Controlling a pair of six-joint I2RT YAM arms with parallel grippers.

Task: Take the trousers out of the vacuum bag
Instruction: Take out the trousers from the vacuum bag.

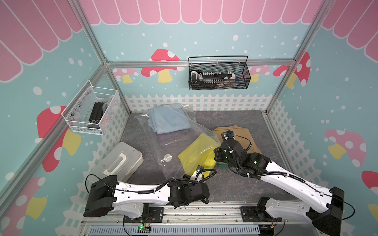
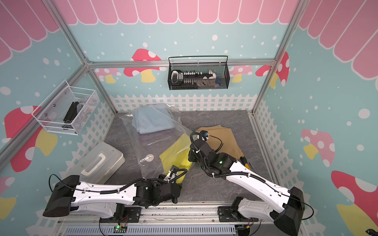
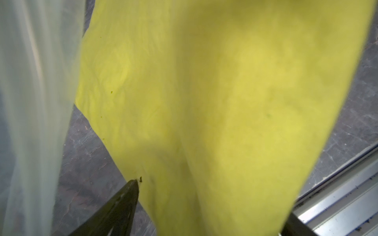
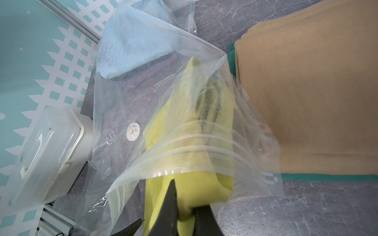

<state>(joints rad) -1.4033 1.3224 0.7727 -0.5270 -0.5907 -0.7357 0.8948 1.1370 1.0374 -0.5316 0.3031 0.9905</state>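
The vacuum bag (image 1: 163, 141) (image 2: 147, 141) (image 4: 114, 114) lies crinkled mid-table, its ridged mouth toward me. The yellow trousers (image 1: 196, 155) (image 2: 173, 153) (image 4: 204, 126) stick halfway out of that mouth. My right gripper (image 4: 186, 196) (image 1: 217, 161) is shut on their free end. My left gripper (image 3: 212, 204) is open; the yellow cloth (image 3: 204, 92) hangs between its fingers, hiding one tip. Light blue trousers (image 1: 167, 120) (image 4: 133, 40) and purple trousers (image 4: 143, 90) lie inside the bag. Tan trousers (image 1: 251, 143) (image 4: 306, 92) lie outside on the right, over dark green ones (image 4: 327, 176).
A translucent hard box with a white handle (image 1: 120, 161) (image 4: 49, 151) stands at the front left beside the bag. A black wire basket (image 1: 218, 75) and a white mesh basket (image 1: 92, 110) hang on the walls. The aluminium rail (image 1: 184, 212) runs along the front edge.
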